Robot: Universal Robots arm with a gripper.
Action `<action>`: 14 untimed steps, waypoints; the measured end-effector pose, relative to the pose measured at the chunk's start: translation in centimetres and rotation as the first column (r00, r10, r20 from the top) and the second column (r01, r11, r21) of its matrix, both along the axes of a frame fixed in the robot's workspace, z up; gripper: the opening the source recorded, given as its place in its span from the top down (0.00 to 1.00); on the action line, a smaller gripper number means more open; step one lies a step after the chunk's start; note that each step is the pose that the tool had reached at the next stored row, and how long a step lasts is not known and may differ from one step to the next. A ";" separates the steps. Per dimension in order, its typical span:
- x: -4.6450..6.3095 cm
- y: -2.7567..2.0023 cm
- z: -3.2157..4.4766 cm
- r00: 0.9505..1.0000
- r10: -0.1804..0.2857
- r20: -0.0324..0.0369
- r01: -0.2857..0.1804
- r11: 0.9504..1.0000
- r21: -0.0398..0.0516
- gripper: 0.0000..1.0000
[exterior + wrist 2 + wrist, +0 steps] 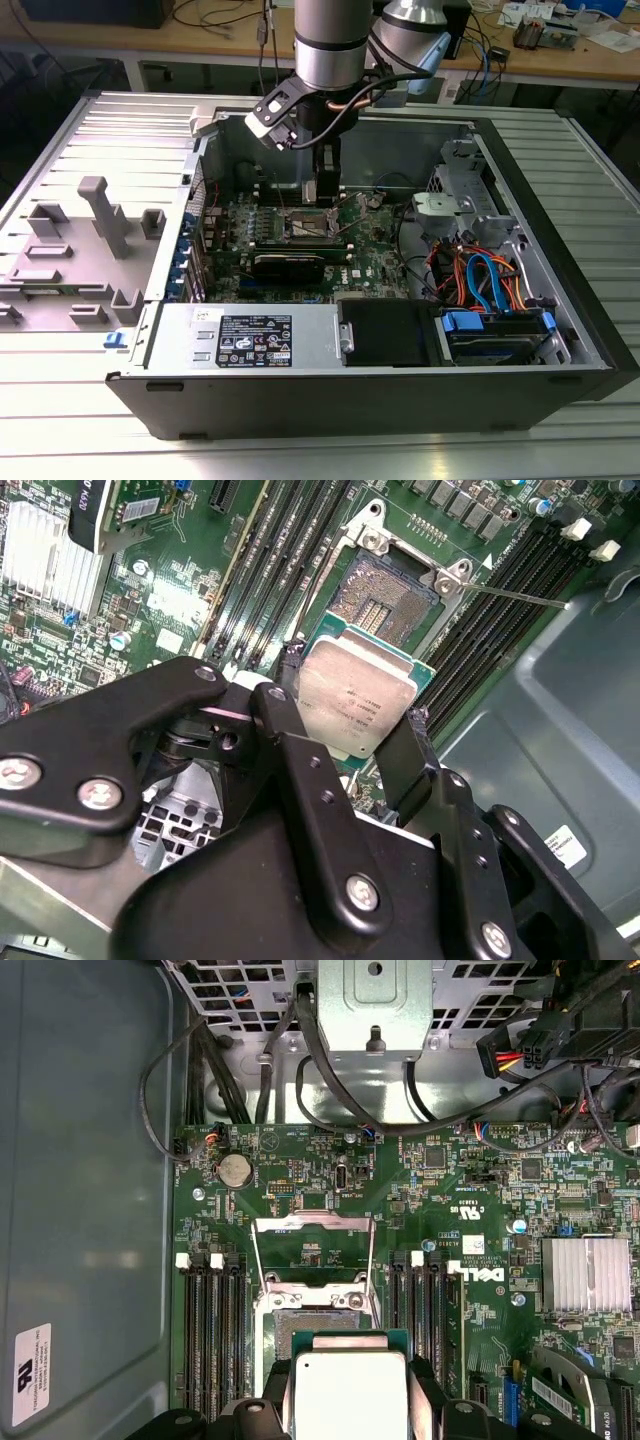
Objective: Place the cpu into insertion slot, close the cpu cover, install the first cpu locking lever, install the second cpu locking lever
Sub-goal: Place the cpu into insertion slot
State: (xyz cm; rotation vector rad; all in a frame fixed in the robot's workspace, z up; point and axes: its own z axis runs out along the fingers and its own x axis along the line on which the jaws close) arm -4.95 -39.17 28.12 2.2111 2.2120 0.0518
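My gripper (pixel 350 712) is shut on the cpu (pixel 352 702), a square chip with a silver lid and green edge, held by two opposite sides between black fingers (pixel 405 748). The cpu hangs flat just above and to one side of the insertion slot (pixel 385 588), a dark square socket with a silver rim that lies uncovered. In the first wrist view the cpu (pixel 350 1392) overlaps the near edge of the insertion slot (pixel 312 1318), and the cpu cover (pixel 312 1224) stands swung up behind it. A thin locking lever (pixel 520 596) sticks out sideways. In the exterior view the gripper (pixel 325 195) hovers over the insertion slot (pixel 310 226).
The green motherboard (pixel 375 255) lies in an open black computer case (pixel 560 290). Long black memory slots (pixel 212 1330) flank the socket on both sides. A finned heatsink (pixel 585 1275), drive cage with cables (pixel 480 270) and power supply (pixel 250 340) surround it. A person's workbench runs behind.
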 end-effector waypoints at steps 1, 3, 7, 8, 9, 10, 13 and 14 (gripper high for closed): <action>0.0 0.00 -0.04 1.000 0.000 0.000 0.000 1.000 0.000 0.45; -0.4 0.53 -2.64 1.000 0.000 0.000 0.000 1.000 0.000 0.45; -0.7 0.70 -3.62 1.000 0.000 0.000 0.000 1.000 0.000 0.45; -0.8 0.70 -3.79 1.000 0.000 0.000 0.000 1.000 0.000 0.45; -0.8 0.71 -3.98 1.000 0.000 0.000 0.000 1.000 0.000 0.45; -0.9 0.74 -4.16 1.000 0.000 0.000 0.000 1.000 0.000 0.45; -1.0 0.82 -4.78 1.000 0.000 0.000 0.000 1.000 -0.001 0.45; -1.0 0.84 -4.95 1.000 0.000 0.000 0.000 1.000 -0.001 0.45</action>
